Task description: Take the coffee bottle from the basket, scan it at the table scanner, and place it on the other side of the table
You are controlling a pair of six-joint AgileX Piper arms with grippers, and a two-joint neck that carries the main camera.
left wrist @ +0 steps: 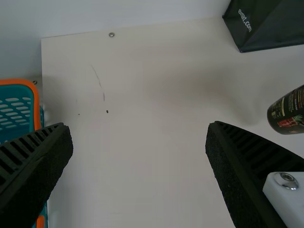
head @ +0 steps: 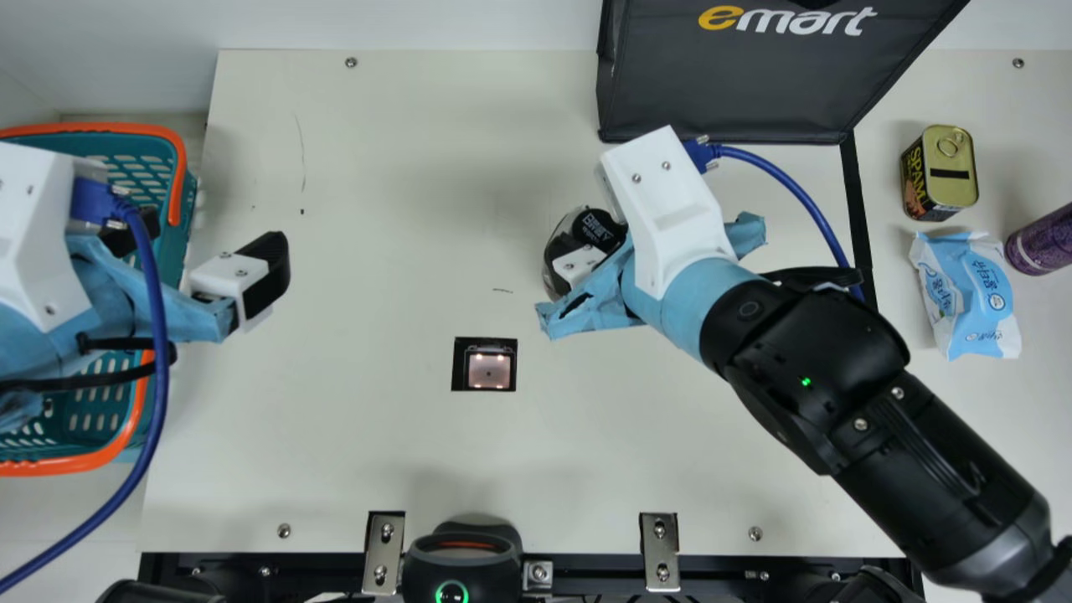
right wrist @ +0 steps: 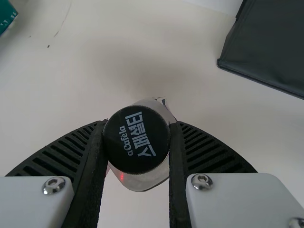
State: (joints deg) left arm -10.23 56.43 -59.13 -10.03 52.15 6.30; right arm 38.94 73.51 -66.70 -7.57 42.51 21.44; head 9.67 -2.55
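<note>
Your right end effector grips the coffee bottle cap-high; a jolt could twist it loose. Left end effector: open.

"Room to pass?"
"Over the table, between my left gripper and the coffee bottle."
"Rightward?"
"My right arm bars the near side, the black bag the far."

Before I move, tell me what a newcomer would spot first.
Likely the black-capped bottle, clasped in the right black ribbed tool, just right of the main view's centre. Then the square scanner glowing pink in the cream table, and the teal, orange-rimmed basket at the left edge.
</note>
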